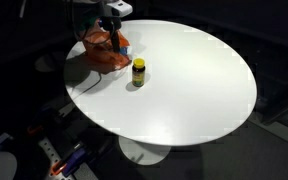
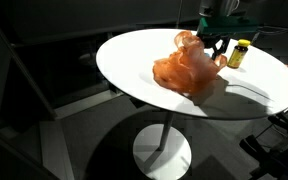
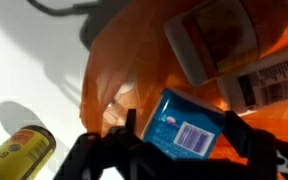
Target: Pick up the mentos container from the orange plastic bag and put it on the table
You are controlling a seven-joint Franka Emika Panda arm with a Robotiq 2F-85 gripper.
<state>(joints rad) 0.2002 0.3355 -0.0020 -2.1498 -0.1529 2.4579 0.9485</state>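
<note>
Near the rim of the round white counter sits the crumpled orange plastic bag, with the pincer lowered straight into its open top; in both exterior views the arm comes down from above and the bag bulges out to one side of the pincer.

Looking down from the wrist, the bag gapes open; inside it lies the mentos container, a blue pack with a white barcode label, tilted and resting low in the bag's mouth; its brand lettering is too small to read; a patch of the same blue shows by the pincer in an exterior view.

The pincer is spread wide; its dark fingers stand on either side of the blue pack, which lies between them; whether either finger touches the pack cannot be told, and nothing is clamped.

Deeper in the bag, above the blue pack in the wrist view, lies a larger white container with a pale printed label; another barcode strip shows beside it.

Just beside the bag, on the bare counter, a small dark bottle with a yellow label and cap stands upright; it is close to the bag, and in the wrist view it appears at the lower corner, outside the orange plastic.
</note>
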